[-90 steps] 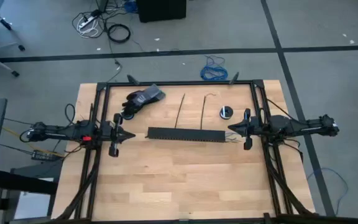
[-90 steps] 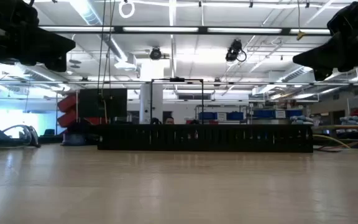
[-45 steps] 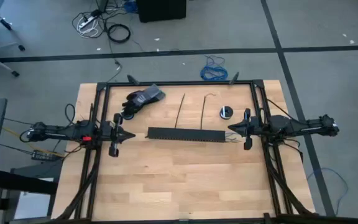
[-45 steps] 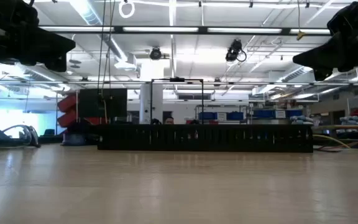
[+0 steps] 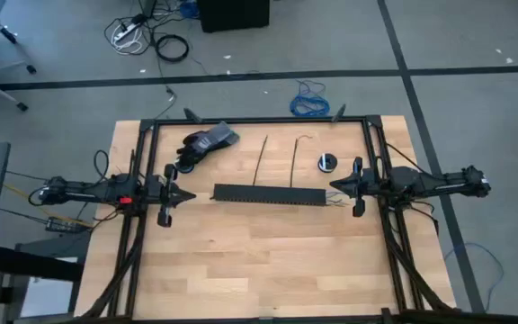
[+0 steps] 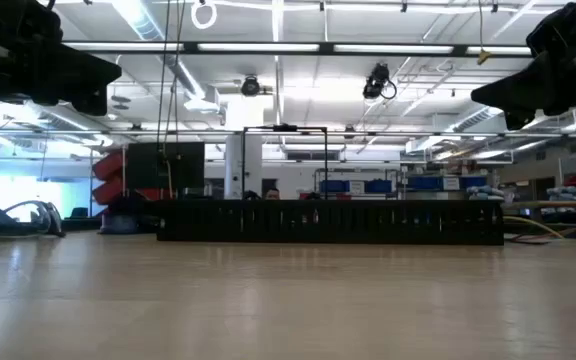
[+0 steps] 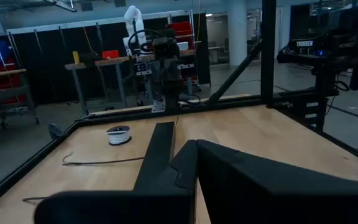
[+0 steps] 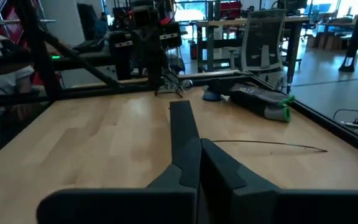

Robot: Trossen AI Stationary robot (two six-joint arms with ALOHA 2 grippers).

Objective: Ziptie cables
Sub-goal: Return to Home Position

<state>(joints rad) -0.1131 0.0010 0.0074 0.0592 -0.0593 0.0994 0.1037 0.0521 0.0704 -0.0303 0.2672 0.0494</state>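
Zipties (image 5: pixel 261 160) lie beside black duct (image 5: pixel 268 194), between glove (image 5: pixel 207 142) and spool (image 5: pixel 327 162)

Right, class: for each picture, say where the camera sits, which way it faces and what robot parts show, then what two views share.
High view: above the table, straight down; left gripper and right gripper flank the black duct.
Low view: tabletop height, looking level across; an arm in each top corner.
Left wrist view: on the left arm, facing the right arm; own shut fingers show.
Right wrist view: mirrored, facing the left arm; own shut fingers.
Shared: both wrist views run along the duct.
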